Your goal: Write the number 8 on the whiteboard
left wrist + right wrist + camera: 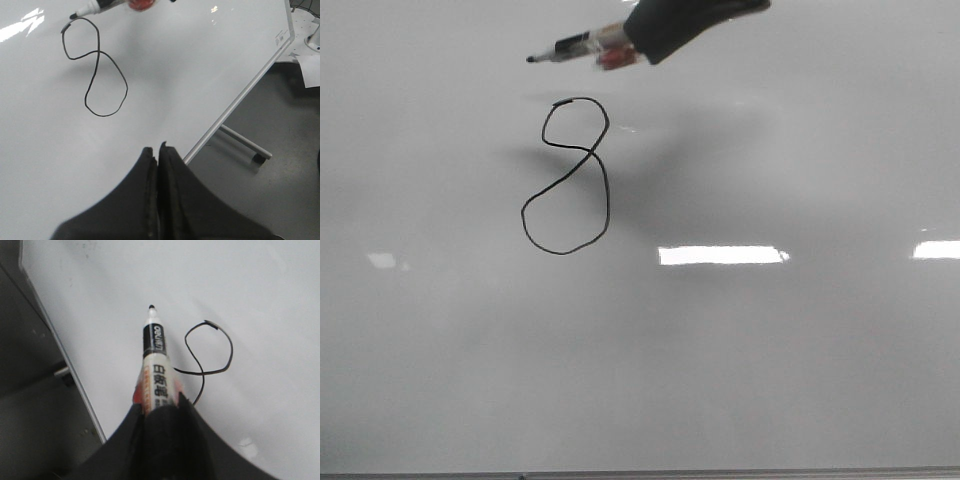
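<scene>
My right gripper (165, 415) is clamped on the marker (156, 367), barrel between the fingers, tip sticking out front. In the front view the right gripper (655, 40) sits at the top of frame, marker (582, 45) pointing toward my left side, tip just above and left of the figure's top. Tip looks clear of the surface, but I can't be sure from these views.

The number 8 (567, 176) is on the whiteboard (770, 380), upper middle-left of the front view: small upper loop, bigger lower loop, lopsided. Line looks closed, with a short thicker dab at the top where the stroke ends meet. Also visible in the left wrist view, number 8 (95, 75), and part of it past the marker in the right wrist view, number 8 (212, 352).

My left gripper (157, 200) is closed with fingers pressed together, holding nothing, low and well apart from the figure, near the board's edge strip.

Judgement: writing looks done, step in hand is getting the marker off without marking. Do it well: pull straight back from the board, not sideways across the ink. Keep the grip firm so the marker doesn't slip or rotate. Avoid dragging the tip over the top loop. Left arm comes up to the marker next.
</scene>
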